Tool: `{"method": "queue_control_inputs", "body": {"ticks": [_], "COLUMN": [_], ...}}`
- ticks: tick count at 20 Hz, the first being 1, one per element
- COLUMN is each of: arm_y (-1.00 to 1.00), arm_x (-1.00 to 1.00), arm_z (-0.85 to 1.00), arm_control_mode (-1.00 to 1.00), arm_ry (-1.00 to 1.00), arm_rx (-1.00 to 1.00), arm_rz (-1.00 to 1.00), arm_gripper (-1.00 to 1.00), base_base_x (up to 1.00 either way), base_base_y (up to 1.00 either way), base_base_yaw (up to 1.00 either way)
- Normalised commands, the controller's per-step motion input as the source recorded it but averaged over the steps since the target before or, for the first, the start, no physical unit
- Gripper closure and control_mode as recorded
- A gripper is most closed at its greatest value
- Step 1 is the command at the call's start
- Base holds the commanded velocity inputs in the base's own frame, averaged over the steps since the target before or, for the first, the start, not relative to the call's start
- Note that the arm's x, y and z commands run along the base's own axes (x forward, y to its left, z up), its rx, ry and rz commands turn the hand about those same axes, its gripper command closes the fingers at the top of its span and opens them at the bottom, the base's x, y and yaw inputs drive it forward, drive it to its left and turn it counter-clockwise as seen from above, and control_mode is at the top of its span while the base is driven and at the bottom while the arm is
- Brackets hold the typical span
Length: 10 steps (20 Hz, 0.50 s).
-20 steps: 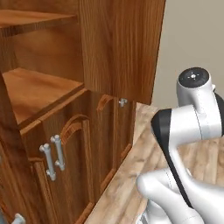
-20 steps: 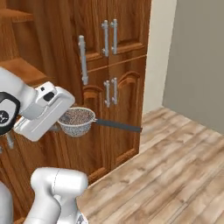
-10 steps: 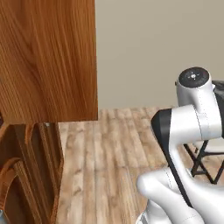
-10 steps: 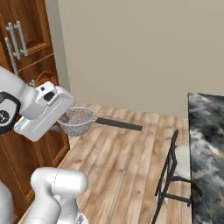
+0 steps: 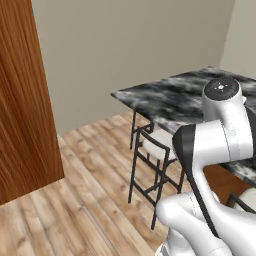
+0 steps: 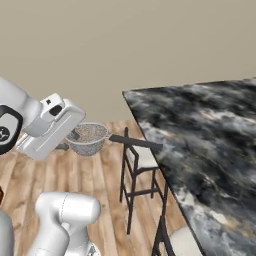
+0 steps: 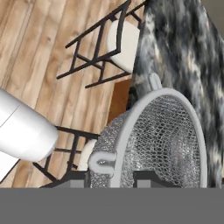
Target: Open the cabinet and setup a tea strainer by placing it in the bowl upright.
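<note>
My pincer (image 6: 75, 140) is closed on the rim of the tea strainer (image 6: 88, 138), carrying it in the air above the wooden floor (image 6: 107, 170), basket mouth up so it can go upright into a bowl. It is a round silver mesh basket with a metal rim; its thin dark handle points toward the marbled bench (image 6: 200, 135).

From my end I can read no writing anywhere: no label, brand, number or sign on any surface in these views.
</note>
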Motion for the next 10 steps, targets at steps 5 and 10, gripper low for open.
{"method": "queue_control_inputs", "body": {"ticks": [5, 10], "arm_y": [0.00, 0.00], "arm_x": [0.00, 0.00], "arm_z": [0.00, 0.00], "arm_control_mode": [1.00, 1.00], "arm_ry": [0.00, 0.00], "arm_rx": [0.00, 0.00], "arm_rz": [0.00, 0.00], "arm_gripper": [1.00, 1.00], "base_base_x": [0.23, 0.31], "base_base_y": [-0.06, -0.41], "base_base_yaw": [-0.33, -0.08]}}
